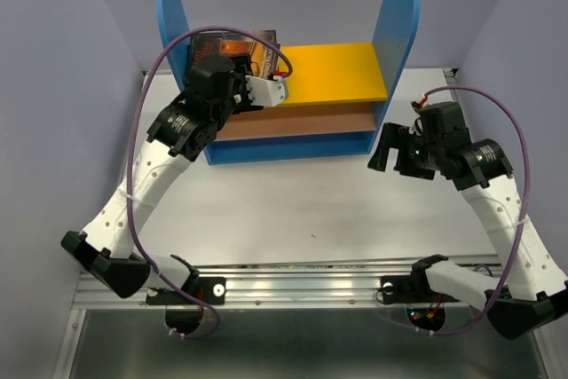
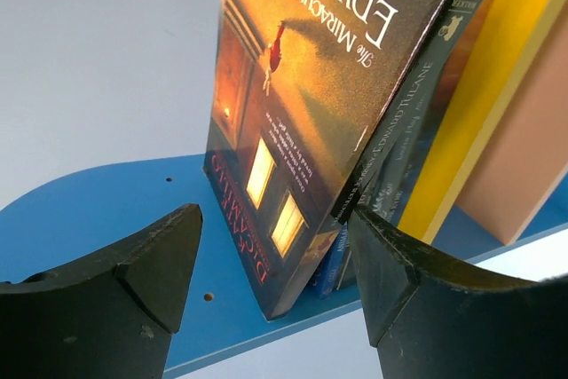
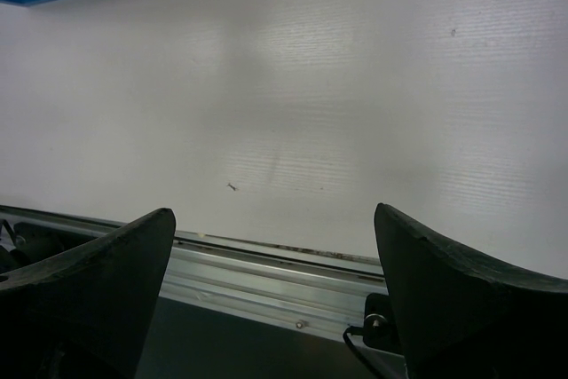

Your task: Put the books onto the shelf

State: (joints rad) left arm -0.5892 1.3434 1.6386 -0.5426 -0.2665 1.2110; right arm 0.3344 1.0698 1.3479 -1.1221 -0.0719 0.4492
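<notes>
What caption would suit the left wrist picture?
Open left end effector before paperbacks lying against the shelf's blue side panel.

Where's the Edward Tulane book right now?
In the top view, the Edward Tulane book lies at the shelf's left end on top of the other books, against the left blue side panel, just beyond the open left gripper.

Light bright, even, from above. Faint soft shadows on the table [image 1: 293, 210]; dull sheen there in right wrist view. Book [image 2: 302, 113] cover sharp.

Books [image 2: 328, 104] against shelf [image 2: 106, 201] — hand [image 2: 273, 219] (spread) near
</notes>
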